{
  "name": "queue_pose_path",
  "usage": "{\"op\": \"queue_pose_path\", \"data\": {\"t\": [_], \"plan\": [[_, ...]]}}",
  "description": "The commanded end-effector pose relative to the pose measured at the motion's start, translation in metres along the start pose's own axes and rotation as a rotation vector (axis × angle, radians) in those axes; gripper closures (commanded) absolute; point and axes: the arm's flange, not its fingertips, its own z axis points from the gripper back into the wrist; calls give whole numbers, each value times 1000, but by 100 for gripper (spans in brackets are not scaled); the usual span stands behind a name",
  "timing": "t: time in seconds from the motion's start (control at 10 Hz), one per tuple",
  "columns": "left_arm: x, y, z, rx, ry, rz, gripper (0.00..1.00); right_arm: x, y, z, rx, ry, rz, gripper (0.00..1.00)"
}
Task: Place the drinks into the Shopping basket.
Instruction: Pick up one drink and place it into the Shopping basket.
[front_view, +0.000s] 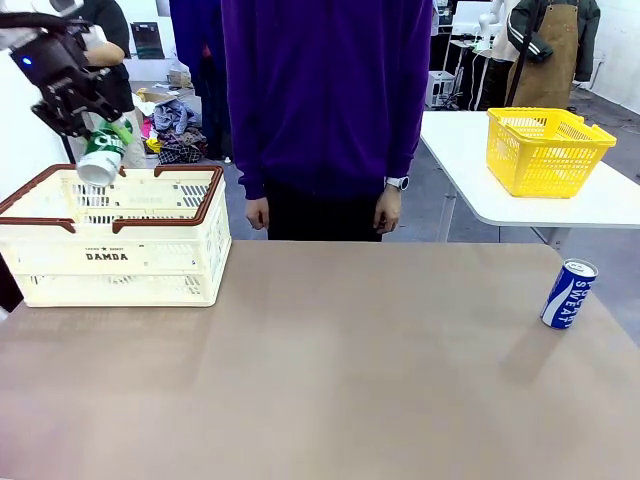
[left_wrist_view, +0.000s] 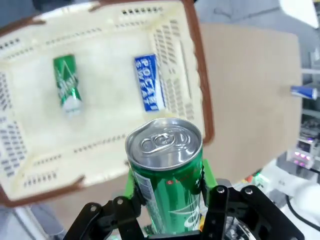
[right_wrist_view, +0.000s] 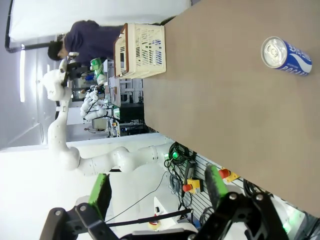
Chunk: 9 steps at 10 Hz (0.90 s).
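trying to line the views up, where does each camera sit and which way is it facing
Front: fixed between the arms, facing across the table at the person; left fingers hold a green can above the Shopping basket.
Left wrist: looks down into the basket past its own fingers shut on that can.
Right wrist: rolled sideways, looks along the table; own open right fingers at bottom.
Shared: front and right wrist both show the blue can on the table.

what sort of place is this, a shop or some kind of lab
Most likely a robotics lab staged for shop tasks, not a real shop: a plain table carrying a Shopping basket, and red stop buttons mounted off the table's edge.
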Motion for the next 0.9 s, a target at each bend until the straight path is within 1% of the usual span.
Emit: {"op": "queue_pose_path", "data": {"t": [0.0, 0.1, 0.4, 0.5, 0.6, 0.8], "plan": [[39, 11, -25, -7, -6, 35, 100, -1, 2, -2, 4, 2, 7, 0], [52, 18, -43, -7, 29, 51, 100, -1, 2, -2, 4, 2, 7, 0], [64, 24, -88, 0, 120, 72, 100, -1, 2, -2, 4, 2, 7, 0], [66, 27, -101, -5, 129, 73, 100, -1, 2, -2, 4, 2, 7, 0], [67, 29, -116, 30, 108, 70, 100, -1, 2, -2, 4, 2, 7, 0], [65, 29, -142, 110, 121, 51, 100, -1, 2, -2, 4, 2, 7, 0]]}}
